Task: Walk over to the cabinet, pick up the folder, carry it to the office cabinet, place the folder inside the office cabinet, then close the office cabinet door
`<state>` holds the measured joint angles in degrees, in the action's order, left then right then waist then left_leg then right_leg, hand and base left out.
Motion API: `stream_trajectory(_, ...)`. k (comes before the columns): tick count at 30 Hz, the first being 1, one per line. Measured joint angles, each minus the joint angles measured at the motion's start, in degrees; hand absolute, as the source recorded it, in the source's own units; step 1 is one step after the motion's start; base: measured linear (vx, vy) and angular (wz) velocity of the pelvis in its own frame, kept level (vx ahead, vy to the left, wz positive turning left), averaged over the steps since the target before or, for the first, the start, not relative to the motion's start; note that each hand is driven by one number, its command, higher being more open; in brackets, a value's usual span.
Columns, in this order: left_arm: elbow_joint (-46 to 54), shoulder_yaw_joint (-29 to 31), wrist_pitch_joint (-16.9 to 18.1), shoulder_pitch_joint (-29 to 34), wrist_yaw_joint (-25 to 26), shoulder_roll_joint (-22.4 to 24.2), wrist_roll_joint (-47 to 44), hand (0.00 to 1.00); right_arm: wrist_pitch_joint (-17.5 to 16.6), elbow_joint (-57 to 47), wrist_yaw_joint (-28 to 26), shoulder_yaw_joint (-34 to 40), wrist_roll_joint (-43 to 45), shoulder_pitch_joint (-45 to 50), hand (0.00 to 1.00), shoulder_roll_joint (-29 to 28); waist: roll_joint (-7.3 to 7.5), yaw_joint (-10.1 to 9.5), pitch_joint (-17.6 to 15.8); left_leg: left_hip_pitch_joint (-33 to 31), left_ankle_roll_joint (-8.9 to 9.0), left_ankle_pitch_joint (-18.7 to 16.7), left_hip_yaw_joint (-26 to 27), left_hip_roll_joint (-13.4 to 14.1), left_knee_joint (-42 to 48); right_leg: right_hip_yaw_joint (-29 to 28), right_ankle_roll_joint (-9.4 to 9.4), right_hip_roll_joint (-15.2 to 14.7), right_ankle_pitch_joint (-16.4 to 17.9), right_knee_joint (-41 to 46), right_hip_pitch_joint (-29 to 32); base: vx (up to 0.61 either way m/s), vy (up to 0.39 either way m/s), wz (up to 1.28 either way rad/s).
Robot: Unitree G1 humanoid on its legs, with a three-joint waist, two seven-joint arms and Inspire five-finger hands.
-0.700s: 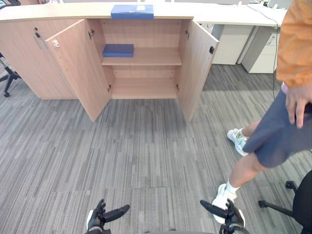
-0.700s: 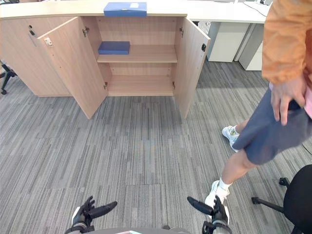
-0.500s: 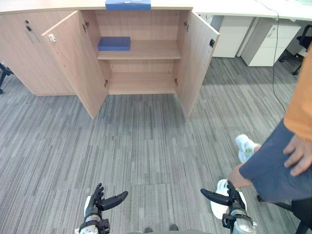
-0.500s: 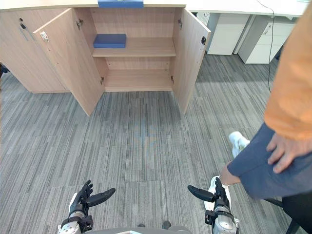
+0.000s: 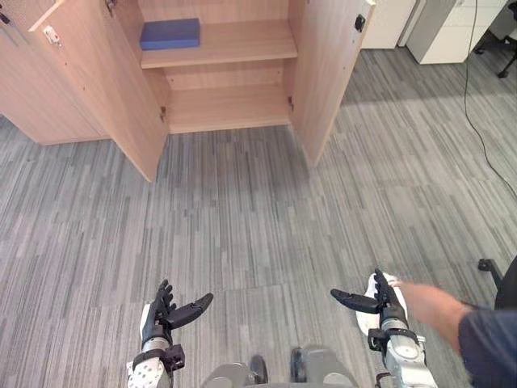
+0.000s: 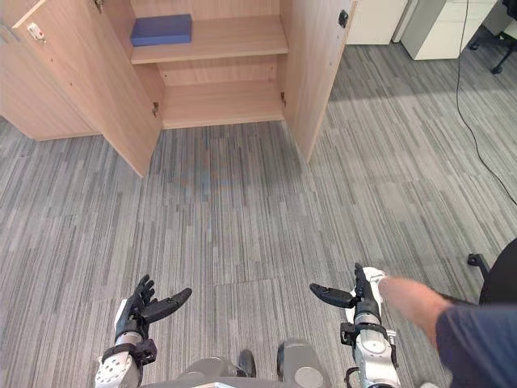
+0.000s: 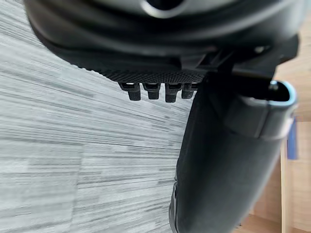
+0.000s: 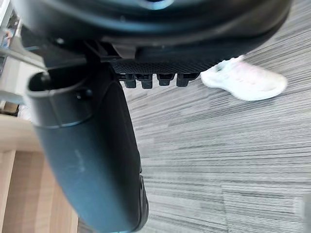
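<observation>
A blue folder lies flat at the left of the upper shelf inside the wooden cabinet, whose two doors stand wide open. The cabinet is well ahead of me across the carpet. My left hand is low at the bottom left, fingers straight, thumb out, holding nothing. My right hand is low at the bottom right, also open and empty. In the left wrist view the thumb stands out with a blue sliver of the folder past it. The right wrist view shows the thumb over carpet.
A person's knee and dark shorts reach in at the lower right, close beside my right hand, with a white shoe on the floor. A black chair base is at the right edge. White drawer units stand at the back right.
The camera has tipped down and come closer to the cabinet, so its top has left the picture. The person has shifted to the lower right corner. Both hands stay open.
</observation>
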<state>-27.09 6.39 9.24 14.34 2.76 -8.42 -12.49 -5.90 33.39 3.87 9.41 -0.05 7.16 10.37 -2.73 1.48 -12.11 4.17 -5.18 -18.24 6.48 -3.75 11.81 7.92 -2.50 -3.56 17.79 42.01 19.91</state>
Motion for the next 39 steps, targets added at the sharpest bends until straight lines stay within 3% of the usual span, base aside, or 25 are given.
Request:
stream_trajectory(2,-0.26,-0.37,-0.02,-1.63,0.07,0.08,0.0,1.0,0.0,-0.44,0.02,-0.33,0.15,-0.16,1.0,0.43,-1.22,1.35,-0.95,2.45,0.08,-0.05,-3.13,1.88,-2.66,2.09,0.47,0.52,-0.71,-6.21,4.42,0.52,-0.088,0.78)
stream_trajectory(3,-0.53,-0.87,0.01,-3.29,0.17,0.36,-0.02,1.0,0.0,-0.44,0.04,-0.6,0.18,-0.32,1.0,1.4,-2.83,1.58,-2.08,4.51,0.77,-0.15,-4.71,4.16,-4.5,3.96,0.53,1.53,-3.58,-12.63,6.36,0.5,-0.137,0.81)
stream_trajectory(5,-0.69,-1.57,0.14,-4.95,0.8,-0.19,-0.03,1.0,0.0,-0.61,0.15,-1.31,0.18,-0.08,1.0,1.81,-2.41,1.7,-2.53,6.9,4.34,-1.05,-5.98,5.74,-5.05,4.2,0.58,1.82,-13.73,-24.88,7.79,0.56,-0.164,0.77)
stream_trajectory(6,-1.17,-1.78,0.16,-4.8,1.07,-0.32,0.0,1.0,0.0,-0.64,0.2,-1.45,0.18,0.4,1.0,1.78,-1.7,2.02,-2.24,8.98,7.03,-2.61,-6.39,6.46,-4.2,3.94,2.56,1.02,-24.57,-26.06,7.44,0.65,-0.211,0.53)
stream_trajectory(7,-2.87,-1.95,0.29,-5.77,1.11,0.43,0.02,1.0,0.23,-0.29,0.52,-1.34,0.17,-0.83,1.0,2.25,-3.3,2.28,-2.83,8.59,9.19,-2.27,-5.96,8.46,-0.41,5.67,4.98,1.8,-22.11,-21.03,7.67,0.64,-0.218,0.47)
stream_trajectory(8,-3.4,-2.09,0.26,-6.12,0.94,0.4,0.04,1.0,0.14,-0.59,0.66,-1.3,0.18,-1.18,1.0,2.07,-3.08,2.5,-2.84,7.07,11.26,-0.98,-5.28,8.55,3.39,5.96,5.16,1.41,-19.78,-19.65,7.48,0.74,-0.298,0.29)
stream_trajectory(10,-4.41,-2.58,0.26,-6.19,0.78,1.14,0.04,1.0,0.09,-0.57,0.62,-1.48,0.16,-1.73,1.0,2.07,-2.96,2.52,-3.12,0.12,12.24,7.37,-2.52,9.99,21.71,6.35,5.78,1.73,-15.91,-20.19,2.84,0.61,-0.266,0.2)
stream_trajectory(11,-4.62,-2.4,0.37,-5.76,0.62,1.51,0.02,1.0,0.09,0.05,0.83,-2.33,0.18,-2.06,1.0,1.97,-2.51,2.12,-3.88,-5.04,11.84,10.38,-0.51,12.99,35.94,6.36,6.19,2.87,-15.11,-23.86,-3.08,0.59,-0.226,0.01)
stream_trajectory(12,-4.67,-2.38,0.4,-5.71,0.41,1.33,0.02,1.0,0.06,0.45,1.08,-3.22,0.19,-2.29,1.0,1.61,-1.94,1.02,-4.46,-9.65,10.09,8.1,2.25,15.54,46.01,5.9,6.48,4.04,-14.93,-27.76,-8.85,0.56,-0.211,-0.1)
stream_trajectory(14,-4.56,-2.39,0.51,-5.74,-0.12,1.33,0.02,1.0,-0.2,0.49,1.11,-3.69,0.21,-2.87,1.0,1.16,-0.35,-0.54,-5.35,-15.85,8.23,5.8,6.57,17.3,50.02,4.29,6.62,4.55,-14.84,-33.62,-16.31,0.58,-0.178,-0.29)
stream_trajectory(16,-4.49,-2.36,0.52,-5.56,-0.35,1.33,0.02,1.0,-0.41,0.71,1.12,-3.72,0.43,-4.2,1.0,1.06,0.21,-1.75,-5.64,-21.63,7.37,4.6,8.84,16.85,43.02,2.21,6.64,4.66,-14.81,-38.1,-20.9,0.49,-0.073,-0.52)
stream_trajectory(18,-4.44,-2.22,0.47,-5.35,-0.36,1.28,0.03,1.0,-0.43,1.67,1.12,-3.75,0.44,-5.94,1.0,1.12,0.42,-2.87,-5.76,-25.96,7.94,5.28,7.45,14.12,24.57,-0.61,5.74,4.18,-13.66,-40.68,-23.95,0.47,0.04,-0.71)
stream_trajectory(19,-4.66,-2.19,0.28,-5.09,-0.32,1.38,0.03,1.0,-0.41,2.87,1.22,-3.39,0.43,-6.63,1.0,0.96,0.44,-3.0,-5.79,-25.98,8.78,8.87,4.88,12.12,10.8,-1.72,4.62,3.59,-12.51,-41.35,-26.14,0.5,0.11,-0.5)
stream_trajectory(21,-4.65,-2.17,0.23,-4.57,-0.15,1.44,0.03,1.0,-0.36,4.8,1.85,-3.12,0.43,-6.34,1.0,0.84,0.18,-3.19,-5.62,-26.1,9.64,14.25,2.39,11.38,-1.73,-2.9,2.18,3.23,-9.74,-42.24,-29.99,0.58,0.227,-0.48)
stream_trajectory(22,-4.94,-2.0,0.07,-4.56,0.02,1.4,0.03,1.0,-0.29,5.57,2.13,-3.19,0.43,-5.48,1.0,0.68,0.64,-3.49,-5.38,-25.79,8.62,20.3,2.16,10.94,-0.5,-3.57,0.45,2.26,-8.05,-42.36,-32.51,0.55,0.272,-0.41)
stream_trajectory(24,-4.94,-1.57,-0.02,-4.99,0.02,1.27,0.14,1.0,-0.12,5.6,2.32,-3.15,0.41,-3.91,1.0,0.07,2.8,-3.0,-3.75,-26.29,4.13,24.38,2.48,7.98,1.4,-3.46,-1.73,-1.34,-6.68,-41.16,-32.82,0.59,0.283,0.0)
stream_trajectory(26,-4.63,-1.58,-0.05,-5.9,0.03,1.62,0.62,1.0,0.23,6.07,2.16,-2.36,0.4,-3.19,1.0,-0.14,3.17,-2.43,-3.57,-27.39,2.83,18.33,3.16,6.39,7.94,-3.79,-2.84,-3.72,-6.01,-33.55,-30.84,0.59,0.29,0.08)
stream_trajectory(27,-4.75,-1.7,-0.19,-5.43,0.0,1.72,0.94,1.0,0.42,6.54,2.16,-1.82,0.41,-2.82,1.0,-0.69,3.26,-2.47,-3.59,-24.97,2.07,14.1,3.99,5.48,10.34,-4.7,-3.46,-5.22,-5.66,-22.41,-28.18,0.58,0.297,-0.13)
stream_trajectory(29,-4.81,-1.84,-0.36,-4.66,-0.02,1.18,1.89,1.0,0.41,6.63,2.11,-2.11,0.39,-2.15,1.0,-1.62,3.81,-1.61,-3.39,-18.03,0.46,8.81,4.51,2.82,10.5,-5.75,-6.36,-9.03,-11.52,4.73,-18.5,0.62,0.298,-0.03)
stream_trajectory(31,-4.78,-1.87,-0.35,-4.47,0.82,0.41,2.46,1.0,0.62,7.61,2.03,-4.05,0.4,-2.15,1.0,-1.75,3.59,-1.3,-3.38,-12.09,-0.34,5.75,4.59,2.3,9.72,-5.46,-2.95,-9.3,-7.76,17.45,-11.22,0.54,0.18,0.01)
stream_trajectory(34,-4.76,-2.01,-0.25,-4.84,1.54,-1.16,2.44,1.0,0.59,7.46,1.7,-5.95,0.36,-2.33,1.0,-2.88,3.49,-0.38,-3.45,-3.57,-0.53,4.82,3.56,2.26,3.21,-1.4,-1.13,-6.53,-3.09,13.51,-2.27,0.49,0.064,0.13)
stream_trajectory(36,-5.15,-2.4,-0.25,-5.57,1.59,-1.66,2.43,1.0,0.52,7.49,1.39,-5.96,0.33,-2.94,1.0,-3.08,3.09,1.38,-3.7,1.76,-0.3,4.84,1.67,3.1,-0.83,0.53,-0.62,-1.84,-4.32,-8.28,0.24,0.66,-0.037,0.53)
stream_trajectory(37,-5.18,-2.54,-0.25,-5.82,1.6,-1.59,2.43,1.0,0.52,7.47,1.43,-5.85,0.34,-2.71,1.0,-2.97,3.21,1.43,-3.64,2.92,0.34,4.5,1.49,3.11,-1.44,0.48,-0.27,-0.99,-6.33,-14.43,0.34,0.57,-0.068,0.65)
stream_trajectory(38,-5.22,-3.32,-0.23,-6.06,1.6,-1.59,2.46,1.0,0.53,7.29,1.53,-5.81,0.28,-1.82,1.0,-2.63,3.56,1.53,-3.43,4.91,3.39,2.71,0.82,3.01,-1.42,-0.2,1.47,0.73,-15.04,-25.3,-0.07,0.6,-0.102,0.73)
stream_trajectory(39,-6.41,-4.11,-0.16,-6.68,1.56,-0.95,2.62,1.0,0.65,7.59,1.55,-5.69,0.15,-0.62,1.0,-1.85,3.14,1.94,-3.1,6.6,5.91,0.95,-0.16,3.29,-0.25,-0.48,3.89,0.83,-21.69,-24.91,-1.02,0.6,-0.087,0.6)
